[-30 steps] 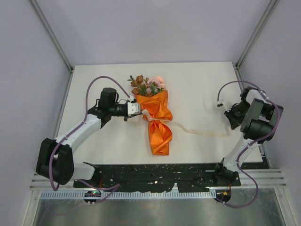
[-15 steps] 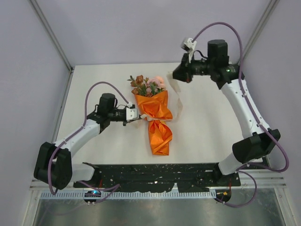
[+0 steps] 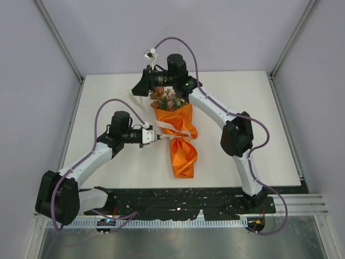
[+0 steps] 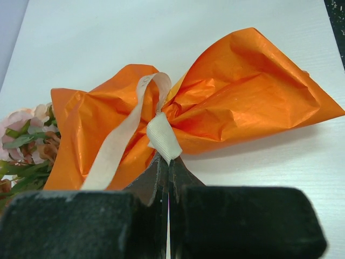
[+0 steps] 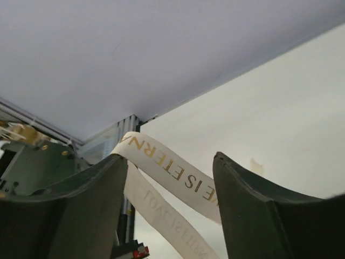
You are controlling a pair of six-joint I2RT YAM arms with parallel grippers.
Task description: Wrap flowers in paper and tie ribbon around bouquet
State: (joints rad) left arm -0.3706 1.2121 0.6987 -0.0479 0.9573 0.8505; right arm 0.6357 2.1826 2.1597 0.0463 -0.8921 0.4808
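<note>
Orange crinkled paper, gathered at its middle into a narrow waist, forms the bouquet. It lies flat on the white surface between my two arms, wide end pointing away from my bases. The flowers, pale pink and rust-brown heads among green leaves, show above that wide end.

A cream fabric ribbon, soft and flat, girds the waist. One loose length runs across the paper toward the blooms. Whether it is knotted I cannot tell.

My left hand is pressed together on the ribbon right at the waist, just beside the paper. I judge that this pinch anchors the band so it cannot slacken while the other end is worked.

My right hand hangs beside and beyond the blooms, near the far edge of the surface, fingers spread. The ribbon's printed length crosses the gap between them, leaning on one finger, unclamped.

The thin paper creases sharply and, I judge, would tear under a hard pull. The floppy ribbon would likely drop wherever it is released.
</note>
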